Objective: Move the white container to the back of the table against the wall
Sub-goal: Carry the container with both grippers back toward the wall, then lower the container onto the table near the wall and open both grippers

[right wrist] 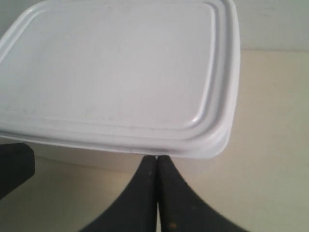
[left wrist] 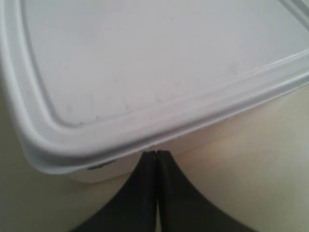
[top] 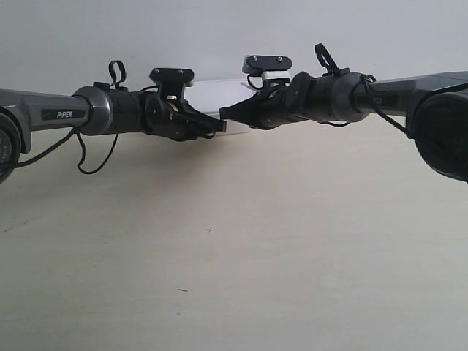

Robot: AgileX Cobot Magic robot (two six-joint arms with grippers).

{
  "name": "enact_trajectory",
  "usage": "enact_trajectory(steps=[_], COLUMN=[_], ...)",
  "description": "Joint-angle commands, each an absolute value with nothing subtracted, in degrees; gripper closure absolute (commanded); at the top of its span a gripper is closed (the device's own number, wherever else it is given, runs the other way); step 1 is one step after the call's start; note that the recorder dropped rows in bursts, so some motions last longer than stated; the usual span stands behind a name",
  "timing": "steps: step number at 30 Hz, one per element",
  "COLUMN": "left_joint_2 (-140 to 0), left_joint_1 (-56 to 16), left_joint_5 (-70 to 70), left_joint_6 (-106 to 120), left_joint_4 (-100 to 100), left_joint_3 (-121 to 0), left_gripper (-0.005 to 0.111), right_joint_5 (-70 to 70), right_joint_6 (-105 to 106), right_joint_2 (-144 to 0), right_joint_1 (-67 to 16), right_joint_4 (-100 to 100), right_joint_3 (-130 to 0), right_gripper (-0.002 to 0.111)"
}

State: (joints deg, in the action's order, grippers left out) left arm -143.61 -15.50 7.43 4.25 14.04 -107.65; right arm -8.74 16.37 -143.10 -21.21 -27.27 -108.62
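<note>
So the left end effector (left wrist: 155, 155) was fully closed, fingers pinched together with nothing between them. Its tips were parked right at the side of the white container (left wrist: 145, 63), just under the lip of its lid (left wrist: 96, 140). Same deal with the right end effector (right wrist: 157, 158): closed flat, gripping nothing, nose up against the container's edge near a rounded corner. So neither one had hold of the box, and it looked more like a two-arm shove to me. The container sat flat on the worktop (top: 256, 248), way at the back, right by the wall (top: 219, 36) in the exterior view. Couldn't tell if it actually touched the wall, since the arms hid that seam. My read: nearly done, maybe one last nudge left, plus backing the arms off.
</note>
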Motion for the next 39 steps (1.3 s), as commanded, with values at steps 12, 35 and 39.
enact_trajectory(steps=[12,35,39], left_joint_2=[-143.5,-143.7,-143.7], left_joint_1=[-15.1,-15.5,-15.6], left_joint_5=[3.8,1.1,1.3], left_joint_6=[5.6,5.6,5.6], left_joint_4=[13.7,14.0,14.0], left_joint_3=[-107.9,-107.9,-107.9], left_gripper=[0.107,0.107,0.107], right_joint_5=[-5.4,-6.8,-6.9], right_joint_6=[22.5,23.0,23.0], right_joint_2=[-143.0,-141.9,-141.9], right_joint_1=[-20.9,-20.9,-20.9], right_joint_4=[-27.0,-27.0,-27.0], right_joint_3=[-109.0,-109.0,-109.0], right_gripper=[0.108,0.108,0.108])
